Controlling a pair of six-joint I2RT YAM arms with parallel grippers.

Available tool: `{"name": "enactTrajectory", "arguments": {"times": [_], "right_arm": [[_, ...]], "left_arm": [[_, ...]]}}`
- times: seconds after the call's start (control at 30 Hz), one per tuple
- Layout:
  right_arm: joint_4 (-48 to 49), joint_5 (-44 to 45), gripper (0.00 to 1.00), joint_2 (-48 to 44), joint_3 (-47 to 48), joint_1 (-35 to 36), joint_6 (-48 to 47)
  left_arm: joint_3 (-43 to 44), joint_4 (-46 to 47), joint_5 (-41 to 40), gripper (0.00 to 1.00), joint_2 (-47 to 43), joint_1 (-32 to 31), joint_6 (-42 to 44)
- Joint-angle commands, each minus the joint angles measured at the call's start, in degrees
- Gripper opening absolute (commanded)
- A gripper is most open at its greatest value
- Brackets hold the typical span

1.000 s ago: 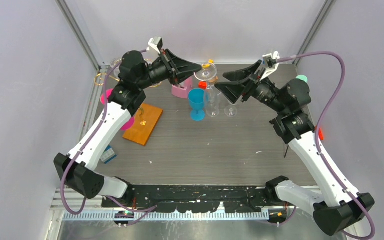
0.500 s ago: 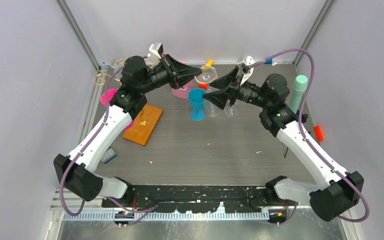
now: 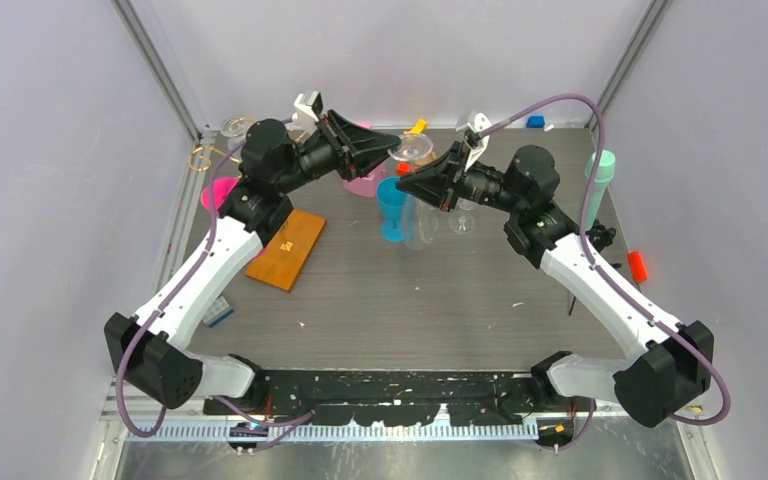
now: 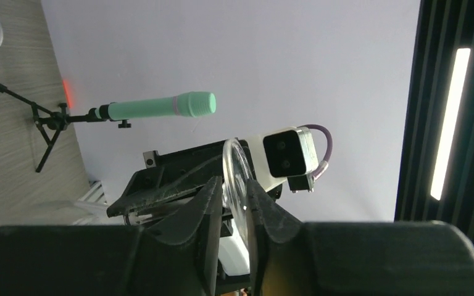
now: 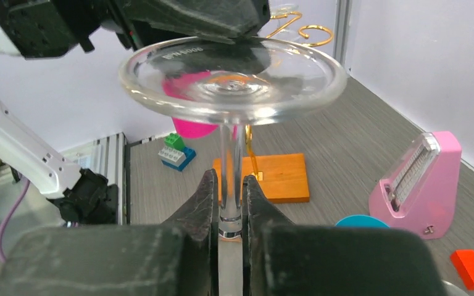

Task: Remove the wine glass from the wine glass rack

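The clear wine glass (image 3: 411, 148) hangs upside down in the air, away from the wine glass rack. Its round foot (image 5: 234, 80) is on top. My left gripper (image 3: 392, 143) is at the foot's rim, and the left wrist view shows the foot (image 4: 234, 163) narrowly between its fingers (image 4: 233, 185). My right gripper (image 5: 228, 182) is shut on the stem just under the foot. The rack's orange-brown base (image 3: 287, 247) lies on the table at the left. Its gold curls (image 5: 299, 28) show behind the glass.
A pink metronome (image 3: 365, 180) and a blue cup (image 3: 393, 205) stand just under the held glass. Another clear glass (image 3: 462, 218) stands to their right. A mint microphone on a tripod (image 3: 600, 175) and a red block (image 3: 639, 265) are at the right. Toy bricks (image 3: 218, 310) lie at the left edge.
My right arm swung left to the glass and its jaws, wide open before, closed on the stem. My left gripper stayed at the foot and eased slightly.
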Motion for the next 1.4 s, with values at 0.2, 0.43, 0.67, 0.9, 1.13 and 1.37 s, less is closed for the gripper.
{"name": "enactTrajectory", "arguments": {"times": [0.2,0.43,0.67,0.9,1.13,1.37], "right_arm": [[17.19,13.67,0.00,-4.49,-3.51,0.55,11.91],[19.91,27.45,0.00,-8.40,-4.96,0.68,18.82],[19.48,48.54,0.00,-11.70,-5.14,0.70,33.13],[25.95,54.53,0.01,-9.56,-8.32,1.00,48.81],[28.05,54.48,0.00,-8.02,-10.25,1.74,52.28],[30.00,52.45,0.00,-6.39,-10.53,3.08,53.40]], "left_arm": [[-3.33,4.71,-2.00,0.66,-4.99,-0.40,4.48],[-7.39,5.03,-3.98,0.77,-8.13,-0.40,8.76],[-10.76,3.45,-4.05,0.95,-10.89,-1.06,12.89],[-12.01,8.09,-2.09,0.93,-9.61,-3.43,7.52],[-12.19,12.09,-3.04,0.70,-10.39,-4.09,3.87],[-13.55,19.84,-4.61,0.57,-9.44,-4.36,-4.71]]}}
